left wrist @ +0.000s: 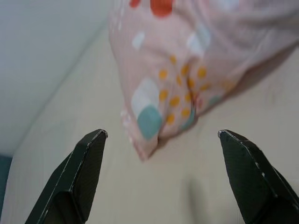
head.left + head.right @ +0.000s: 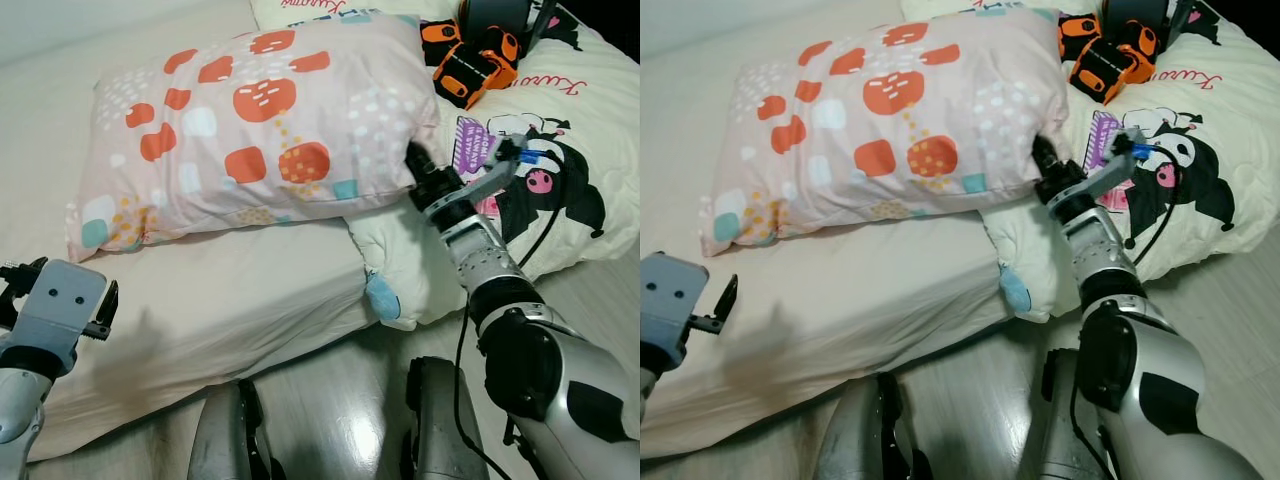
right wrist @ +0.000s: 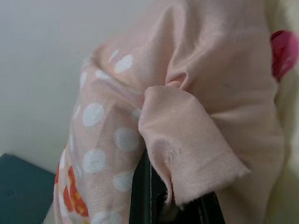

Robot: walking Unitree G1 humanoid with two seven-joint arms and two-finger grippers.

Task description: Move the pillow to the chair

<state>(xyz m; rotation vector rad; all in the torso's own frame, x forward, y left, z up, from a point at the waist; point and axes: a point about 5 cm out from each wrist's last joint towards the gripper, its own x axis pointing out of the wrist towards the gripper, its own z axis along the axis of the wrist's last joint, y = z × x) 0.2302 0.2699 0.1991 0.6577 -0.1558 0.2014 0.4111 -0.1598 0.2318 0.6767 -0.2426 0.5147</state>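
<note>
The pillow is showing pale pink cloth scattered with orange-red rounded squares, white and teal patches and small yellow-orange dots. Pinched between the jaws of the right gripper, its corner is showing plain pink beside white dots. Ahead of the spread black fingers of the left gripper, a teal patch is sitting among orange dots. The sheet is looking cream. The blanket is showing a black-and-pink cartoon print on cream.

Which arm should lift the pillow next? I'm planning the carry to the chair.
Right. The right gripper is already shut on the pillow's edge, cloth bunched over its jaws. The left gripper is open, short of the far corner, touching nothing.
</note>
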